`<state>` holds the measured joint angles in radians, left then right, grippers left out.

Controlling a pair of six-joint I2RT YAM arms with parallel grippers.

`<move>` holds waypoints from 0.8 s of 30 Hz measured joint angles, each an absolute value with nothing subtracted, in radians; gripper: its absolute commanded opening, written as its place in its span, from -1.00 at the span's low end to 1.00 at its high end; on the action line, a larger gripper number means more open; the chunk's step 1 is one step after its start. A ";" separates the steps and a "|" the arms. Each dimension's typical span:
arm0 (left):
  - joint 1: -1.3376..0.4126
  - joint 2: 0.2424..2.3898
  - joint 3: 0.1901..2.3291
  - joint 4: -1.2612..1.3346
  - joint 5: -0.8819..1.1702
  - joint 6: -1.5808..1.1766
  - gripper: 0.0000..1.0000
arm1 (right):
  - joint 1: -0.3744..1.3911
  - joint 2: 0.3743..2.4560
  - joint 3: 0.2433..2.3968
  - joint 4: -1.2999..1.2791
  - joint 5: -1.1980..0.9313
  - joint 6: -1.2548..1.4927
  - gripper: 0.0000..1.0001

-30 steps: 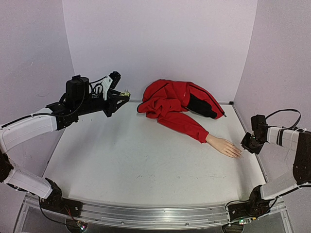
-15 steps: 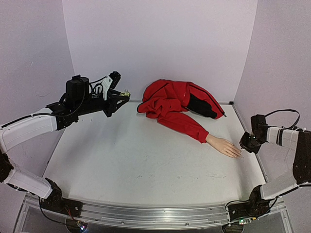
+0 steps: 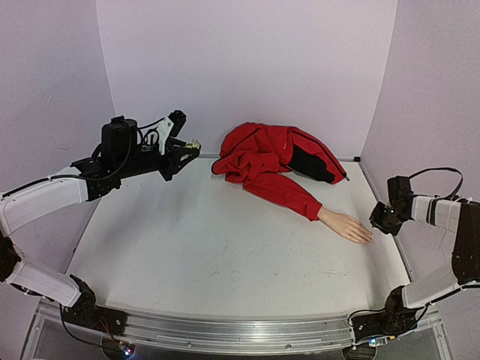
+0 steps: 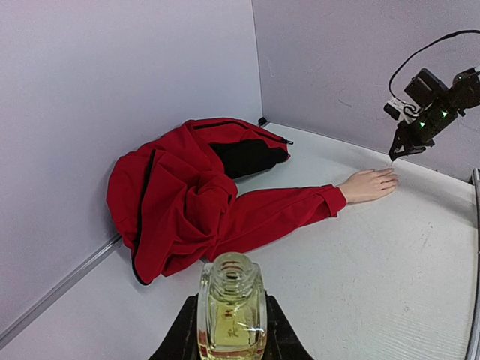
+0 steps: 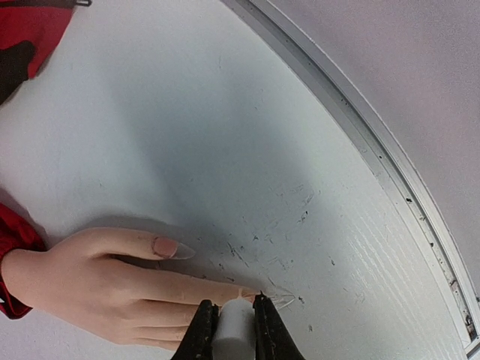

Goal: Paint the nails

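Down at the desk (image 3: 225,255), right jaws pinch a white piece (image 5: 235,334), perhaps a brush, at a nail (image 5: 247,292) of the mannequin hand (image 5: 90,277); left jaws grip a yellowish bottle (image 4: 232,311).

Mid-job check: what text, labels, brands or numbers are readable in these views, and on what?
No readable text anywhere.
Bottle in the left gripper: a faint mark on the glass, too small to read.
Jacket: no print shows.
White stick in the right gripper: blank.
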<state>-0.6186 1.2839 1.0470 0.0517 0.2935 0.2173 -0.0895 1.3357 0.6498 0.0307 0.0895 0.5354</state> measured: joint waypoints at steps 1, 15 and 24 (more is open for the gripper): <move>-0.619 1.284 1.047 0.051 0.294 0.217 -1.00 | -0.089 1.336 0.650 0.031 0.089 0.535 -1.00; -0.619 1.292 1.047 0.051 0.294 0.217 -1.00 | -0.089 1.345 0.650 0.027 0.091 0.546 -1.00; -0.619 1.296 1.047 0.051 0.294 0.217 -1.00 | -0.089 1.360 0.650 0.014 0.099 0.551 -1.00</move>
